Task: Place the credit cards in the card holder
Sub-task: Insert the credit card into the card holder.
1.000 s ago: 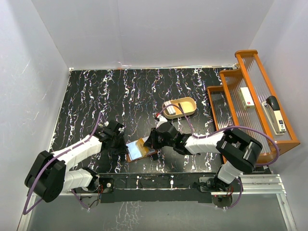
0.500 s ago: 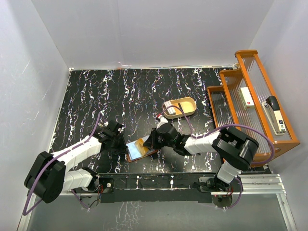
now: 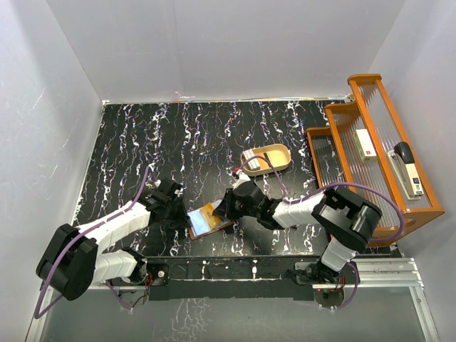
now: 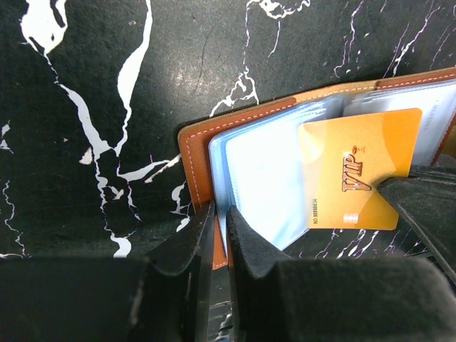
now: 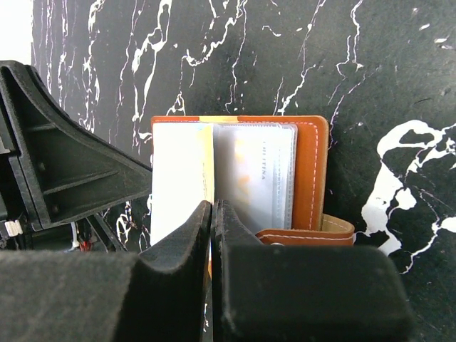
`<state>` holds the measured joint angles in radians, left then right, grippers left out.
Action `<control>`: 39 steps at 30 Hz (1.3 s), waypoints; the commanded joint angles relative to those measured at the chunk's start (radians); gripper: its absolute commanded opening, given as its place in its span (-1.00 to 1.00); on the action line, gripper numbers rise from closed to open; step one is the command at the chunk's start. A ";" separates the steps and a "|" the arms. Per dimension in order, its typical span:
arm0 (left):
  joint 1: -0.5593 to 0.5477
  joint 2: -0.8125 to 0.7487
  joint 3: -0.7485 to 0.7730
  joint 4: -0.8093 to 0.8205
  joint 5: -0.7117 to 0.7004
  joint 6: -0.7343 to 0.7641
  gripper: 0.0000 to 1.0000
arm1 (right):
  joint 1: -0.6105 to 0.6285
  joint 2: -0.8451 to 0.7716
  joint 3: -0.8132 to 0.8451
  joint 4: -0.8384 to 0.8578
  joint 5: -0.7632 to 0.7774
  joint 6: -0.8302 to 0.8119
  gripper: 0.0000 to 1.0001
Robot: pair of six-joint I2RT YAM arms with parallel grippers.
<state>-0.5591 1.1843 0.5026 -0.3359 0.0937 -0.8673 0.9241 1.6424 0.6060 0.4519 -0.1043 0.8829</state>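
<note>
The brown card holder [image 3: 203,224] lies open near the table's front edge, its grey-blue sleeves facing up. My left gripper [image 3: 178,211] is shut on its left edge, pinching the leather cover and a sleeve [image 4: 219,226]. An orange credit card [image 4: 356,167] marked VIP sits partly inside a sleeve of the card holder [image 4: 196,153]. My right gripper [image 3: 224,206] is shut on that card's outer edge; in the right wrist view the card [image 5: 209,164] shows edge-on between the closed jaws [image 5: 212,208], over the card holder [image 5: 313,171]. Another, pale card shows through a clear sleeve.
A tan oval tray [image 3: 269,158] with a white stick stands behind the right arm. An orange wooden rack [image 3: 335,135] at the right holds a stapler [image 3: 407,167] and a white box [image 3: 365,142]. White walls enclose the black marbled table [image 3: 142,142].
My right gripper has shifted slightly left with the orange card, towards the card holder. The left gripper keeps its hold and has barely moved.
</note>
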 commanded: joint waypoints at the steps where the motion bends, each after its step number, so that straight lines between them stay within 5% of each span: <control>1: -0.002 0.023 -0.040 -0.011 0.003 0.001 -0.76 | -0.002 0.021 0.004 0.037 0.013 -0.005 -1.00; 17: -0.001 0.009 -0.027 0.004 0.027 -0.010 -0.73 | -0.003 0.050 -0.019 0.088 0.001 0.044 -1.00; 25: -0.001 0.030 0.004 -0.007 0.022 -0.002 -0.72 | -0.002 -0.014 -0.027 -0.001 0.024 0.019 -0.57; 32: -0.002 0.053 0.013 0.045 0.118 0.005 -0.70 | -0.003 -0.051 0.082 -0.222 0.057 -0.137 -0.39; 39: -0.002 0.011 0.044 -0.017 0.076 0.001 -0.59 | -0.002 -0.030 0.086 -0.196 0.022 -0.155 -0.39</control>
<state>-0.5587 1.2224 0.5114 -0.2859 0.1871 -0.8738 0.9207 1.6054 0.6708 0.2508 -0.0753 0.7673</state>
